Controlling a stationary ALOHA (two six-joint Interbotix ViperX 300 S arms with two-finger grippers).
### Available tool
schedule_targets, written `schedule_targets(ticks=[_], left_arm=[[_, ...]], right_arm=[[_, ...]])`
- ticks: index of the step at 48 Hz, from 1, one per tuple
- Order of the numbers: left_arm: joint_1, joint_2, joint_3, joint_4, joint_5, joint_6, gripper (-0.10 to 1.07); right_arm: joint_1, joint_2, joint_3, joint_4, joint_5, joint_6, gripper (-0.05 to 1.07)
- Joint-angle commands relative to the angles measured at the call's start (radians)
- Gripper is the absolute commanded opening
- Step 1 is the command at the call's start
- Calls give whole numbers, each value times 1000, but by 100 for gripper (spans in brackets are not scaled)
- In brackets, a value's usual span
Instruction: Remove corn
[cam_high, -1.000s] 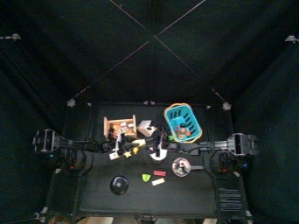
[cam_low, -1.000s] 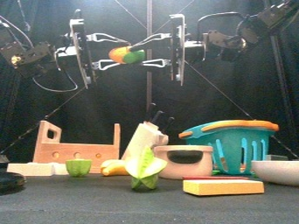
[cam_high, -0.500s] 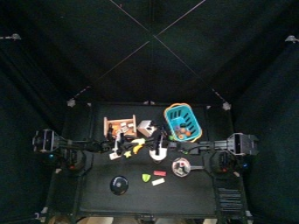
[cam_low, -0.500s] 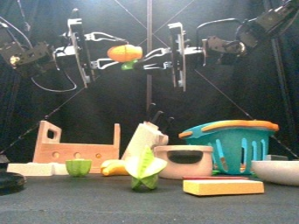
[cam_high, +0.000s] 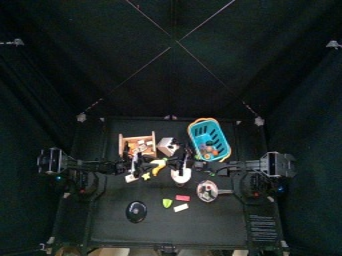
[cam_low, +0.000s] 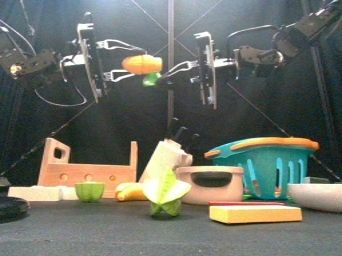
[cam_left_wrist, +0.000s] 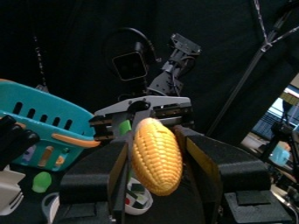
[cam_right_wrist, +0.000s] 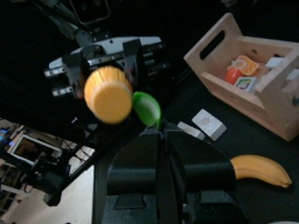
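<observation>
The corn (cam_low: 138, 63), a yellow-orange cob, hangs high above the table between the two arms. My left gripper (cam_low: 123, 58) is shut on it; the cob stands between its jaws in the left wrist view (cam_left_wrist: 156, 156). My right gripper (cam_low: 170, 73) faces it from the right, shut on the green husk leaf (cam_low: 151, 79) that hangs at the cob's end. The right wrist view shows the cob's round end (cam_right_wrist: 107, 94) and the leaf (cam_right_wrist: 147, 108) at my jaw tips. In the top view both grippers meet over the table's middle (cam_high: 160, 166).
Below on the table stand a wooden crate (cam_low: 87, 165), a green star fruit half, a banana (cam_low: 130, 192), a pale green star fruit piece, a bowl (cam_low: 211, 184), a teal basket (cam_low: 261, 160), a yellow block (cam_low: 254, 213) and a white bowl (cam_low: 318, 194).
My right gripper has drawn slightly to the right. The green leaf now hangs lower, below and right of the cob. The cob has barely moved.
</observation>
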Motion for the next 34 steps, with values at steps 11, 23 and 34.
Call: schedule_targets(ticks=[11, 23, 34], left_arm=[[8, -46, 15, -3, -5, 6, 62], [8, -63, 26, -3, -5, 9, 62], [8, -63, 31, -3, -5, 9, 62]], right_arm=[[9, -91, 58, 29, 9, -2, 37], [11, -107, 97, 52, 15, -3, 37], [11, -110, 98, 52, 23, 0, 37]])
